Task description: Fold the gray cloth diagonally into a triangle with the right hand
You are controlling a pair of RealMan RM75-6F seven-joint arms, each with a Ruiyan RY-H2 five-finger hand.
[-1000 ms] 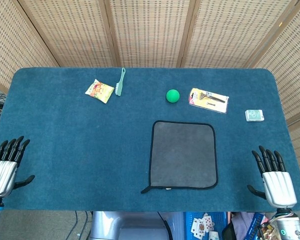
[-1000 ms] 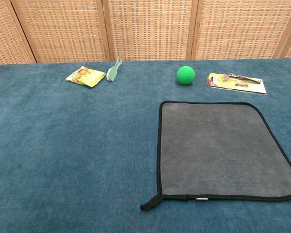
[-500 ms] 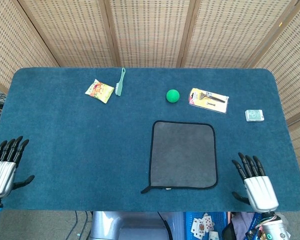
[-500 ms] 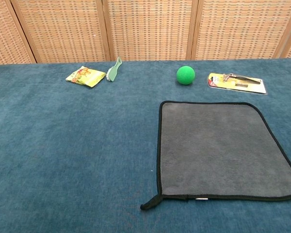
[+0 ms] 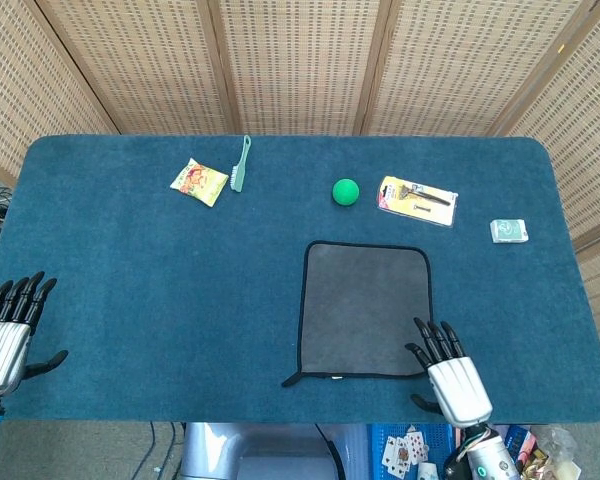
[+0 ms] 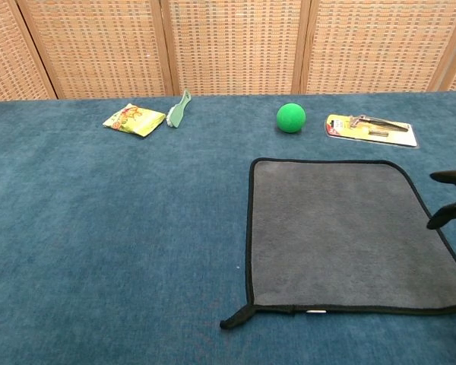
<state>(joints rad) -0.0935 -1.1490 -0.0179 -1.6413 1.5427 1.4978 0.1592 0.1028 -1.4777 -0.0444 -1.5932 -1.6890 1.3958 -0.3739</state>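
Now the right robot hand [image 5: 452, 375] hovers at the near right corner of the gray cloth [image 5: 366, 309], fingers spread, holding nothing. Cloth lies flat on the bench [image 5: 130, 270], near the green ball [image 5: 346, 191]. Risk: fingers snag only carpet, or drag the cloth askew.

snack packet [image 5: 199, 181] | brush [image 5: 240, 164] | green ball [image 5: 346, 191] | razor pack [image 5: 417, 199] | small box [image 5: 508, 231]
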